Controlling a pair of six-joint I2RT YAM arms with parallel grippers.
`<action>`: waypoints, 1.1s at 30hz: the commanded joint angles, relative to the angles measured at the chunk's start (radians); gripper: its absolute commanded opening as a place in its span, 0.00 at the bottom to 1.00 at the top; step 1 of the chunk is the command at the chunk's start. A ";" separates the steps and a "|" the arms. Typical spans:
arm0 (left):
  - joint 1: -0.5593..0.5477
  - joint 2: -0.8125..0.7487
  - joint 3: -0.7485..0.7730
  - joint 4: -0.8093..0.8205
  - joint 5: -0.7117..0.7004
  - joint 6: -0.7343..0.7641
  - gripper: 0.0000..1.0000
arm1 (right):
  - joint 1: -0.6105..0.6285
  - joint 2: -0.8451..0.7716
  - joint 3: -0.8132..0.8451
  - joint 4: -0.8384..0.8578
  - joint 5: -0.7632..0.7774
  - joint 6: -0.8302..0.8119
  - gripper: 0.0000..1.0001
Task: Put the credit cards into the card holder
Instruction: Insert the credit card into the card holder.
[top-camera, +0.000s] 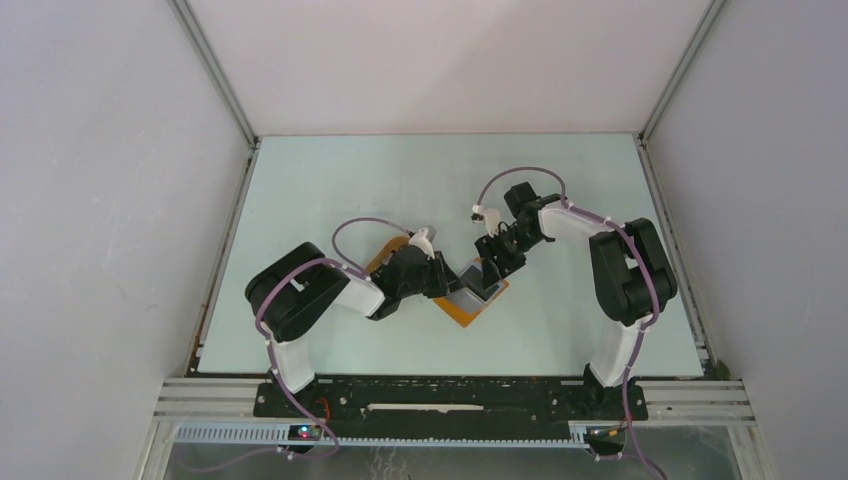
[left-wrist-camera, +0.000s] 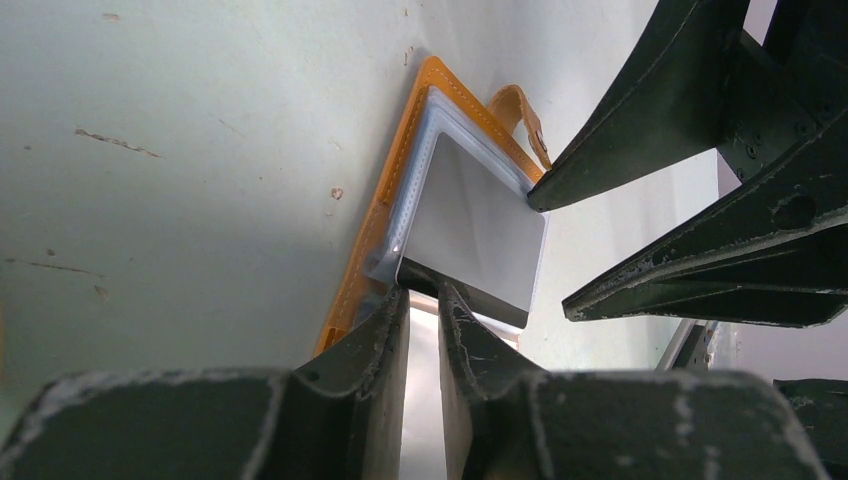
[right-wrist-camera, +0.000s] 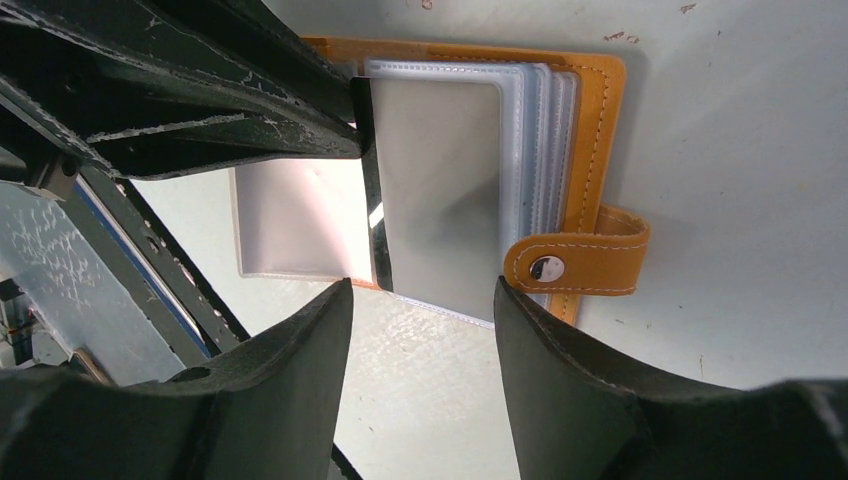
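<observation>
The pale bench (top-camera: 330, 200) is carrying everything, with the left arm (top-camera: 310, 295) and right arm (top-camera: 625, 270) both reaching in over its middle, nearer the near edge than the far one. The card holder (right-wrist-camera: 588, 140) is lying open there, turned cornerwise to the bench's edges. It is showing orange-tan with pale stitching round the rim, and a stack of clear sleeves (right-wrist-camera: 535, 130) is fanning inside. The left claw (left-wrist-camera: 425, 295) is shut, its tips against the dark-striped long edge of a credit card (right-wrist-camera: 440, 180), a plain pale grey rectangle lying against the top sleeve; I cannot tell whether it is sitting in a pocket. The right claw (right-wrist-camera: 425, 290) is standing released, its fingers straddling one short end of the card. The closure tab (right-wrist-camera: 590, 262) is sticking out past the holder's side, showing a small silver stud (right-wrist-camera: 545, 267)
</observation>
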 joint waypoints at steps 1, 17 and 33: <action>0.010 0.019 0.015 -0.084 -0.035 0.053 0.22 | -0.006 -0.017 0.011 0.017 0.071 0.012 0.64; 0.010 0.017 0.015 -0.083 -0.030 0.056 0.22 | -0.004 -0.014 0.005 0.022 0.107 0.001 0.64; 0.010 0.013 0.019 -0.089 -0.027 0.059 0.22 | 0.002 -0.078 0.004 0.003 -0.017 -0.036 0.58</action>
